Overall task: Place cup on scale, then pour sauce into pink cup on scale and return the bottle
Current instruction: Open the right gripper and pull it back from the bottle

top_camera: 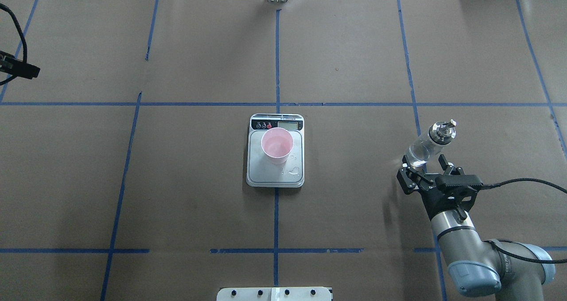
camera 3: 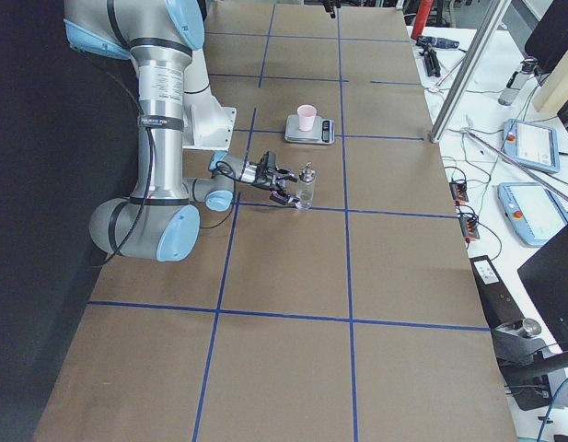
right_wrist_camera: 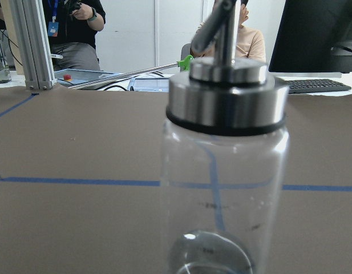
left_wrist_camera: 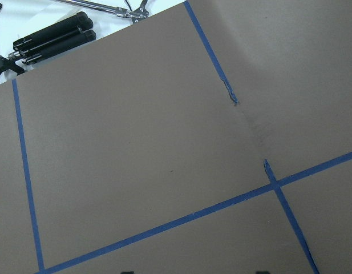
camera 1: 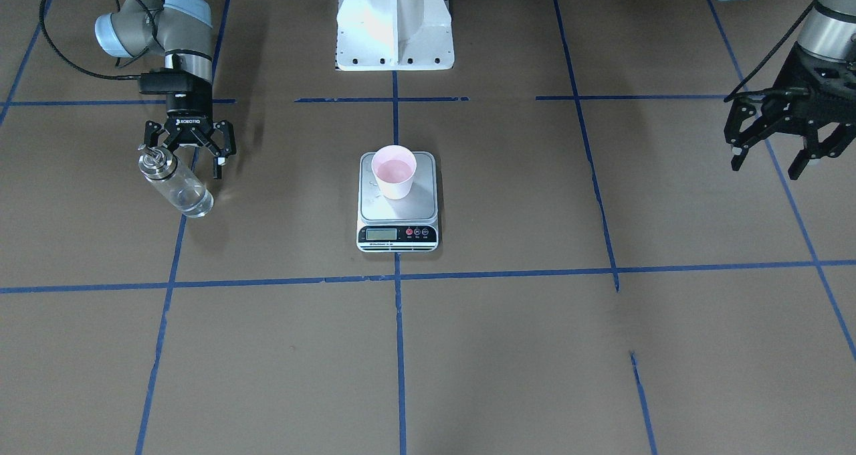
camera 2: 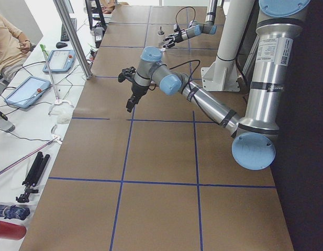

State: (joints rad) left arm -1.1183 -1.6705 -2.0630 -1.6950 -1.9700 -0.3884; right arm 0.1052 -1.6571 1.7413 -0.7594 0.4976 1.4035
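Open tabletop [top_camera: 354,159] between bottle [top_camera: 426,147] and scale [top_camera: 266,173]

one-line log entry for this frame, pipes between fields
cup on scale | bottle upright on table | right gripper open at bottle | left gripper open, off to side

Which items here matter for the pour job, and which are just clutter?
Job:
- pink cup, standing on the scale
- glass bottle, upright on the table
- right gripper, open at the bottle

Lying about:
- black tripod
- teach pendant
- keyboard
- left gripper, open, away from everything
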